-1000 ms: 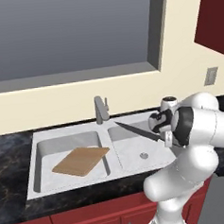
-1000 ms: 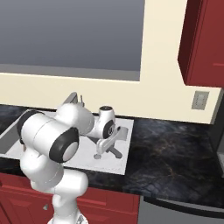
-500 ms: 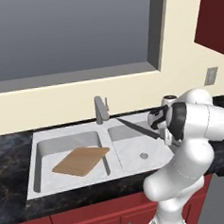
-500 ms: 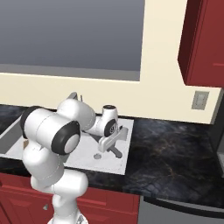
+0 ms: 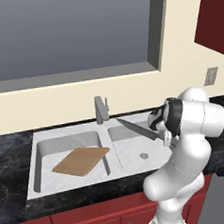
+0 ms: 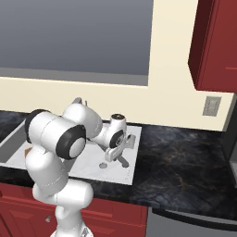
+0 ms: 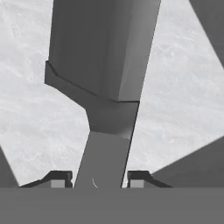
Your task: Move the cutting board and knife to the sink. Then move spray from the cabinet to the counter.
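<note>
The robot is a glossy white arm [image 5: 184,175] built of thick, rounded segments that bulge like smooth capsules, rising in front of the sink [image 5: 88,156]. Some joints are marked by a dark, nearly black band [image 6: 71,141] set between the white shells, seen as a broad ring on the big elbow nearest the right base camera. On the sink side of that elbow the segments grow slimmer and end in a small white wrist [image 6: 116,134] with a round cap, dark-centred on top, and a dark disc on its side. The surface is plain, without visible cables, screws or lettering. The fingertips [image 7: 59,178] are small, dark blocks with paler grey square faces.
</note>
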